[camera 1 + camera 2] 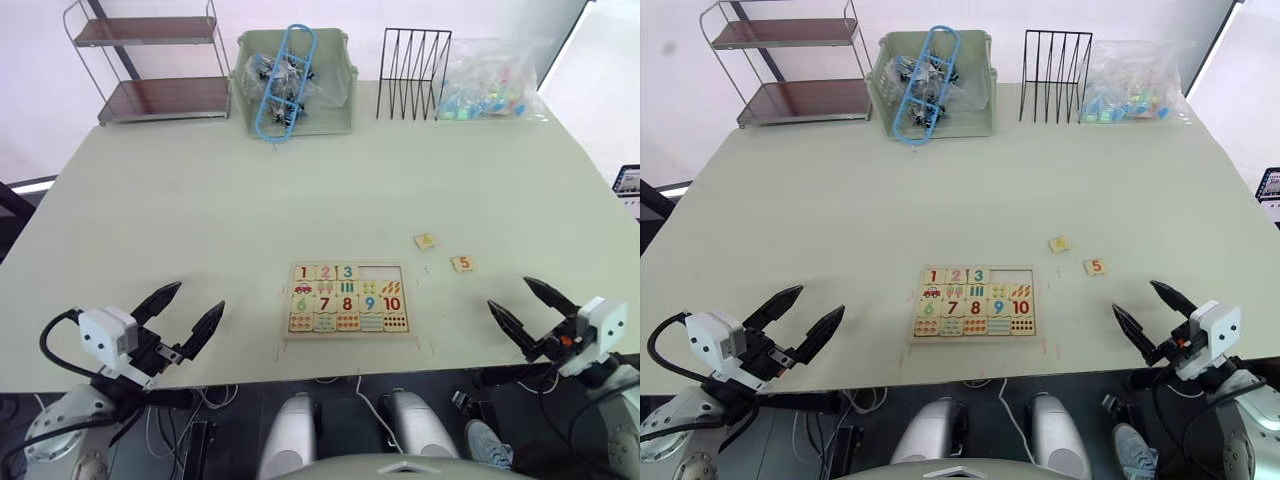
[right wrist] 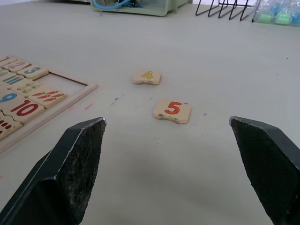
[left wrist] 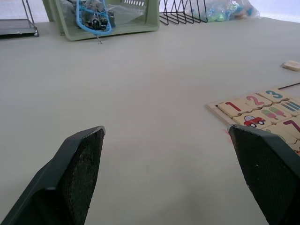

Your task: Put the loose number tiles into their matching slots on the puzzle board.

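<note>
Two loose tiles, yellow 4 (image 1: 425, 241) and orange 5 (image 1: 462, 264), flat on worktop (image 1: 200, 220) right of puzzle board (image 1: 348, 299) at lower centre; 1, 2, 3 seated in top row, two slots (image 1: 381, 273) bare. Green bin (image 1: 294, 80) upper centre, stuffed with clips. Left end effector (image 1: 182, 315) and right end effector (image 1: 522, 304) spread wide, grasping nothing.

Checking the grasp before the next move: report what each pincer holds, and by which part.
Nothing is held. The left pincer and right pincer are both open over bare table; tiles 4 and 5 lie loose.
</note>
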Controlling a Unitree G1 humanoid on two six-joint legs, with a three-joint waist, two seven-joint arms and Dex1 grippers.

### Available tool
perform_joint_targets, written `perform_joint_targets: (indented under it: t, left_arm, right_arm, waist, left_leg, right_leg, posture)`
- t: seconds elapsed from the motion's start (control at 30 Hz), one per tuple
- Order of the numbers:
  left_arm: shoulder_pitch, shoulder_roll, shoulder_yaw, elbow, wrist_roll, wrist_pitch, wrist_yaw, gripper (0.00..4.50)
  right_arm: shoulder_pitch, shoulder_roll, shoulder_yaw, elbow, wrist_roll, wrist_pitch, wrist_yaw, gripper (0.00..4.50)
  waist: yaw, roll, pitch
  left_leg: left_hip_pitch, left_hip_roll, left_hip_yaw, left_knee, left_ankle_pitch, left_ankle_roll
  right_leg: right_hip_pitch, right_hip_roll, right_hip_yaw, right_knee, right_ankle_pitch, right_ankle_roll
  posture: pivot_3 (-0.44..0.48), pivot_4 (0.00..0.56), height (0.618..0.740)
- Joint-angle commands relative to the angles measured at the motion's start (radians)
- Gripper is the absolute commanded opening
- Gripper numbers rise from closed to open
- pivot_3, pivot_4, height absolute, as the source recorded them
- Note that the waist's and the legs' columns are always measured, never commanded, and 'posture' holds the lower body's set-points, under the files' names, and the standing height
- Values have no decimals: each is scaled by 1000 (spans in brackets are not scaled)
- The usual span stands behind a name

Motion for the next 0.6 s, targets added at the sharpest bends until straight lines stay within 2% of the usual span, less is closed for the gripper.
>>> perform_joint_targets:
  t: [0.03,0.6]
  left_arm:
    - [-9,5,-3,-15,1,-15,-3,4500]
    - [-71,48,-3,42,1,-14,-51,4500]
  right_arm:
    - [-5,-18,-11,-62,28,22,-15,4442]
    - [-18,-21,22,-259,25,154,-154,4442]
  waist:
    - [0,0,0]
    - [0,0,0]
  left_leg:
    - [0,0,0,0,0,0]
    - [0,0,0,0,0,0]
  right_leg:
    - [0,0,0,0,0,0]
    - [0,0,0,0,0,0]
  posture:
    - [0,150,740]
    - [0,150,740]
